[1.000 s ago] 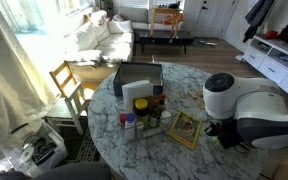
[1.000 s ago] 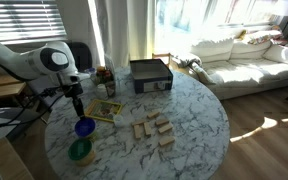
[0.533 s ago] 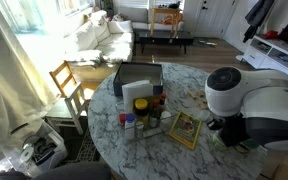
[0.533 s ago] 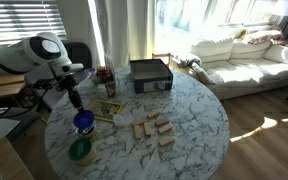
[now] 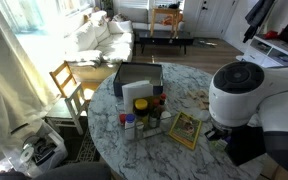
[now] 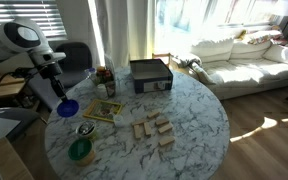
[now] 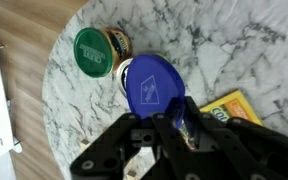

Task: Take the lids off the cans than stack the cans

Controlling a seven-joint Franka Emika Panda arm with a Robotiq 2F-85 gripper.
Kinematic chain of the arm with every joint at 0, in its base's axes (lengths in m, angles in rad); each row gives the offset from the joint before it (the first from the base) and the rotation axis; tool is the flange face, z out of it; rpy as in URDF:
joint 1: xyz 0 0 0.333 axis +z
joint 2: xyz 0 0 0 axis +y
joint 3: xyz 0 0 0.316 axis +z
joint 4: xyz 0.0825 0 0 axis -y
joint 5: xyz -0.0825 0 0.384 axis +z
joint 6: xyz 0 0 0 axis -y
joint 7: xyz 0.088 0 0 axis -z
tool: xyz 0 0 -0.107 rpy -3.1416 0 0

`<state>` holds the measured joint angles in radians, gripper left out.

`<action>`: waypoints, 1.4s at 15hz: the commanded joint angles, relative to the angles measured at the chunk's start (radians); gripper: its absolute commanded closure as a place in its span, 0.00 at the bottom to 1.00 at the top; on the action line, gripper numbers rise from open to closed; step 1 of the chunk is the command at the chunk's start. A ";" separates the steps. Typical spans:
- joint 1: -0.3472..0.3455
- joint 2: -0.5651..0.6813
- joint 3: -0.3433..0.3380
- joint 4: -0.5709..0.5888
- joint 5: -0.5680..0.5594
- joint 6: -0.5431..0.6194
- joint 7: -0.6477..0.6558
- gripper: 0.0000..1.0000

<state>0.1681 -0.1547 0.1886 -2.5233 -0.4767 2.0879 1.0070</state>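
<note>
The pincer (image 6: 63, 98) is clenched on the edge of the blue lid (image 6: 68, 107), holding it above the marble worktop (image 6: 199, 110) and clear of the uncovered pale can (image 6: 85, 129). The green lid (image 6: 79, 150) caps the tan can (image 7: 120, 44) just beside it, so stacking probably must wait.

The round marble desk (image 6: 196, 118) carried a black box (image 6: 150, 75) near its far edge, with clustered bottles (image 6: 105, 82) beside it. A yellow-edged card (image 6: 106, 110) lay flat, and wooden blocks (image 6: 154, 130) lay at centre. A green-lidded can (image 6: 80, 150) and an uncovered pale can (image 6: 85, 129) stood near the rim.
</note>
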 commanded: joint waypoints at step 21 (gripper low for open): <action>-0.010 0.104 -0.042 -0.081 0.280 0.272 -0.277 0.28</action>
<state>0.1577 0.0762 0.1561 -2.5695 -0.2578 2.4104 0.7797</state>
